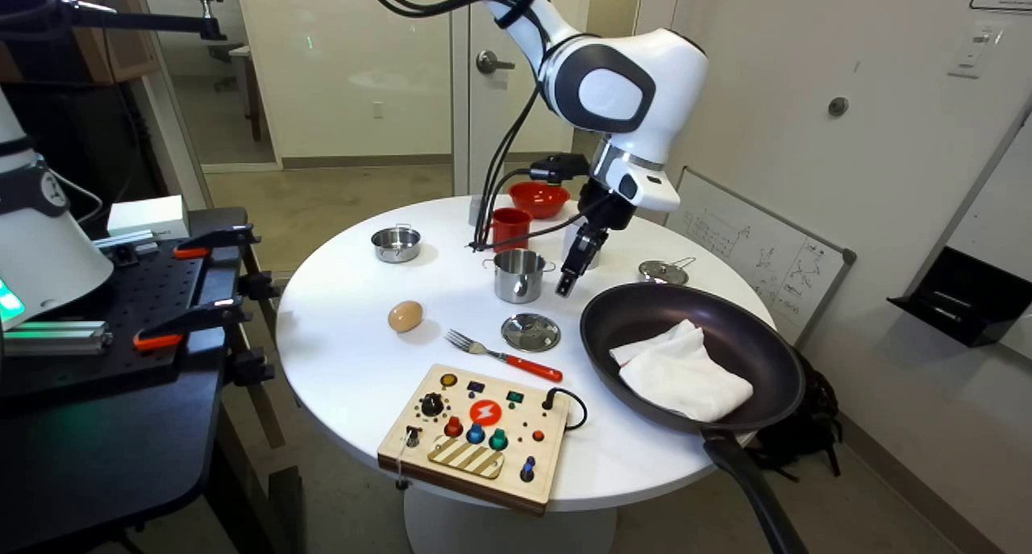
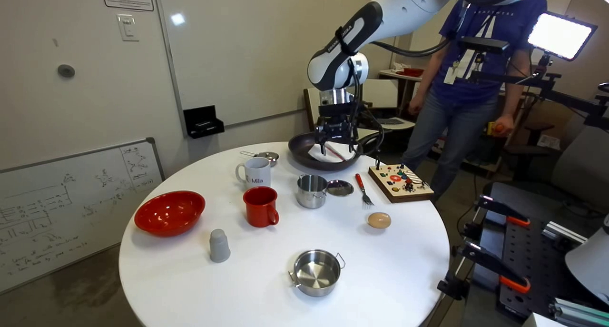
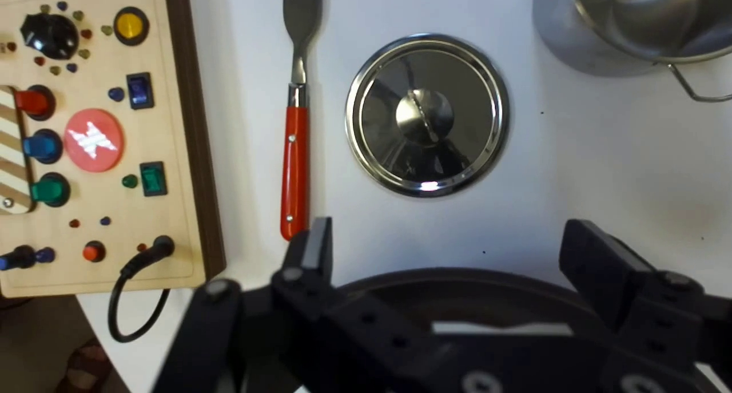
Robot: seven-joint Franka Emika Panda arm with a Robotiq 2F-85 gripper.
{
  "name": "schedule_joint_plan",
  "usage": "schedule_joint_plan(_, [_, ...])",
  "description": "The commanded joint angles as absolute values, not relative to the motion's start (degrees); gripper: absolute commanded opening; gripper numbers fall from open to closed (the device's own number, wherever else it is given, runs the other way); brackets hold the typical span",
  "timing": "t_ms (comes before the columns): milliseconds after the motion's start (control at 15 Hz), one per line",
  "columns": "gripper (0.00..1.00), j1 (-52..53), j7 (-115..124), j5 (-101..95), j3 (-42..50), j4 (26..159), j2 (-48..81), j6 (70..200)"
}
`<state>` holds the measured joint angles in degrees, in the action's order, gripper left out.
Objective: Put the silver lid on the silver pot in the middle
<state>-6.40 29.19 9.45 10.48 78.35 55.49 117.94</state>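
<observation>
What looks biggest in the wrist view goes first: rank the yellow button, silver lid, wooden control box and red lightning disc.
1. Wooden control box, even cut off by the frame
2. Silver lid
3. Red lightning disc
4. Yellow button

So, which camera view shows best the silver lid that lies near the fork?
The wrist view: it shows the silver lid from above, large and whole, with nothing covering it and its knob easy to see. Both exterior views also show it flat on the white table, but smaller and at a slant.
</observation>
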Motion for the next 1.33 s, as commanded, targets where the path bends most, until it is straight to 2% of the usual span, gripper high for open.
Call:
schedule_joint_plan(0, [1.0, -6.2, 27.5, 7.7, 10.8, 78.6, 55.6, 119.3])
schedule_joint_plan(600, [1.0, -7.4, 20.1, 8.1, 8.3, 76.4, 58.9, 124.9])
schedule_joint_plan(1267, [1.0, -6.0, 22.8, 8.1, 9.3, 80.7, 58.3, 130.0])
